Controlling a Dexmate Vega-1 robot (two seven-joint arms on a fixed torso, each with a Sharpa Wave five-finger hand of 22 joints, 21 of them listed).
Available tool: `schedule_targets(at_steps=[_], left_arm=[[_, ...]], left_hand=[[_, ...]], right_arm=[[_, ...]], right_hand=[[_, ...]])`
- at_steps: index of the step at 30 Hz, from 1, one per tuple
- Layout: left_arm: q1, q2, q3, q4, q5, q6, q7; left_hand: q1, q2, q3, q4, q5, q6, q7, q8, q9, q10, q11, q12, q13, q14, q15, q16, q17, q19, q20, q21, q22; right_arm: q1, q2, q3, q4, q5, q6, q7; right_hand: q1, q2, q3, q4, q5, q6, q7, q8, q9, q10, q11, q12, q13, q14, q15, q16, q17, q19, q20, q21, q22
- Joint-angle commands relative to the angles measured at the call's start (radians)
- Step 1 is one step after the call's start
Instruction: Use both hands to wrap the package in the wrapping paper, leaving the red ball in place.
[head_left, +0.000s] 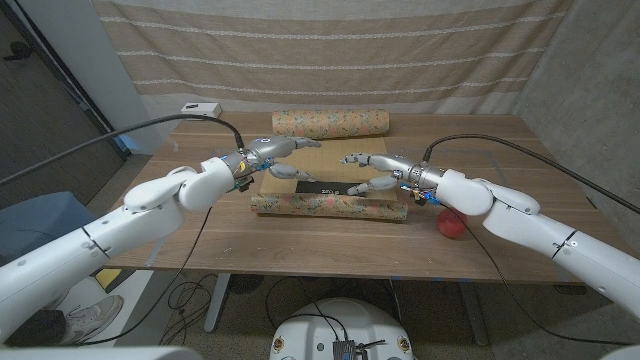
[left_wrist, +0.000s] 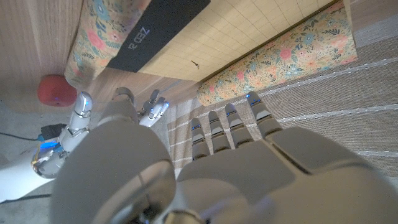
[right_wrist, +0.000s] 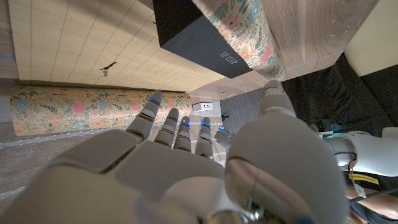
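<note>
Head view first: black package (head_left: 322, 187) sits on the floral wrapping paper (head_left: 330, 205) mid-counter (head_left: 300, 245), left robot hand (head_left: 283, 158) and right robot hand (head_left: 372, 172) hovering over it, fingers spread and empty, so I'd grab the curled near edge evenly from both ends. Left wrist view shows the red ball (left_wrist: 57, 91) just off the roll's end. Right wrist view has a white box (right_wrist: 205, 106) past the far roll, so keep that elbow high.

Black package (left_wrist: 158, 31) carries white print, seen upside down just beyond the left hand (left_wrist: 205, 168) fingertips; reads roughly "ZEG", not sure. Same print shows on the package side in the right wrist view, just past the right hand (right_wrist: 186, 168), too blurred to confirm. Small white box (right_wrist: 205, 106) beyond those fingertips, illegible.
</note>
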Motion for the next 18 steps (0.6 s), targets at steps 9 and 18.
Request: schedule_targets(at_steps=[9, 18], left_arm=[[0.167, 0.037, 0.016, -0.119, 0.330, 0.196, 0.067], [0.173, 0.002, 0.053, -0.080, 0.415, 0.210, 0.096]], left_hand=[[0.045, -0.007, 0.001, -0.017, 0.017, -0.004, 0.005, 0.002, 0.007, 0.005, -0.003, 0.006, 0.003, 0.015, 0.000, 0.008, 0.004, 0.029, 0.008, 0.001, -0.001], [0.081, -0.018, -0.010, -0.020, 0.028, -0.081, 0.022, -0.017, 0.008, -0.046, -0.003, -0.006, 0.004, -0.004, 0.000, 0.000, 0.004, 0.035, 0.010, -0.007, 0.000]], right_arm=[[-0.065, -0.027, -0.027, -0.108, -0.306, -0.054, -0.051], [-0.090, -0.005, -0.042, -0.087, -0.430, -0.067, -0.140]], right_hand=[[0.053, -0.002, 0.008, -0.021, 0.026, 0.010, -0.013, 0.012, 0.000, 0.020, -0.016, 0.013, 0.001, 0.025, -0.019, 0.006, -0.007, 0.034, -0.012, 0.004, 0.000], [0.085, 0.000, 0.010, -0.018, 0.044, -0.054, -0.029, -0.005, -0.001, -0.005, -0.033, 0.004, 0.001, 0.022, -0.042, 0.005, -0.012, 0.037, -0.039, 0.001, 0.000]])
